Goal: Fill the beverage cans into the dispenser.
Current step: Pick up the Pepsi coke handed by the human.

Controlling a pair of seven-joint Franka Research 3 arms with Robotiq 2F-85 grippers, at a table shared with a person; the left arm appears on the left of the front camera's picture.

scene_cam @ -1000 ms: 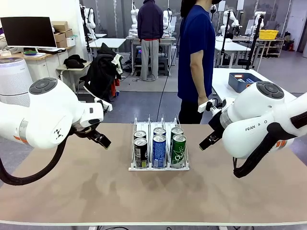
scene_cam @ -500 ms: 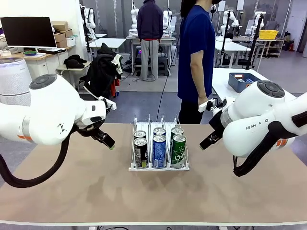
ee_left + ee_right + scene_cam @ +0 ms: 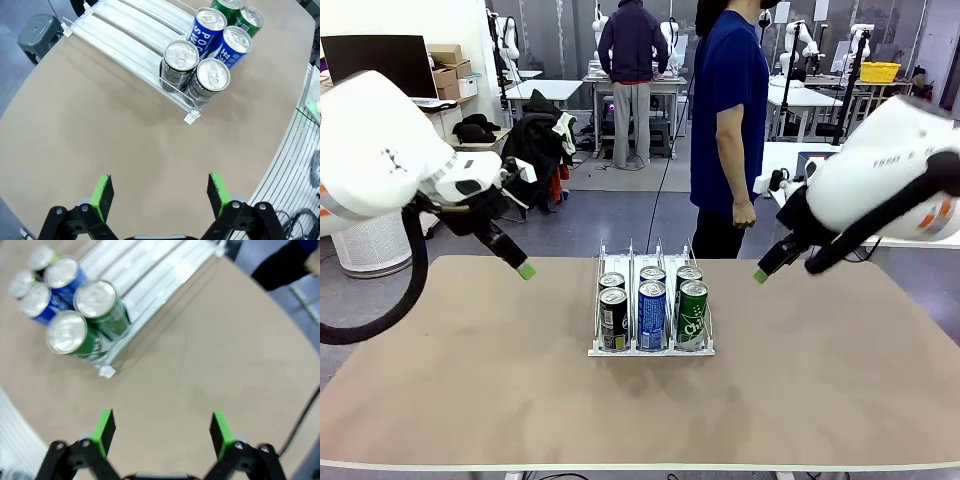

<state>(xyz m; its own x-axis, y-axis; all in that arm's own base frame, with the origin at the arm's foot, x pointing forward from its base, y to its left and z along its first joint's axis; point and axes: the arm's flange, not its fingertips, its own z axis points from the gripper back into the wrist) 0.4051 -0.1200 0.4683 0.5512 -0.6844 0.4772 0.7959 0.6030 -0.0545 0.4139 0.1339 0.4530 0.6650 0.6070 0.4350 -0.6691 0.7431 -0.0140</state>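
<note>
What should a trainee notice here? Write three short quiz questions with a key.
1. True or false: the left claw is holding a can.
2. How many beverage cans stand in the dispenser?
3. In the front view, which lane holds the green cans? A) left B) middle C) right

Key: 1 false, it is open and empty; 2 six; 3 C.

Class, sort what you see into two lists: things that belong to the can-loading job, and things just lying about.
Job: dispenser, black cans, blue cans, green cans.
Lying about: monitor, black jacket, cardboard boxes, yellow crate.
</note>
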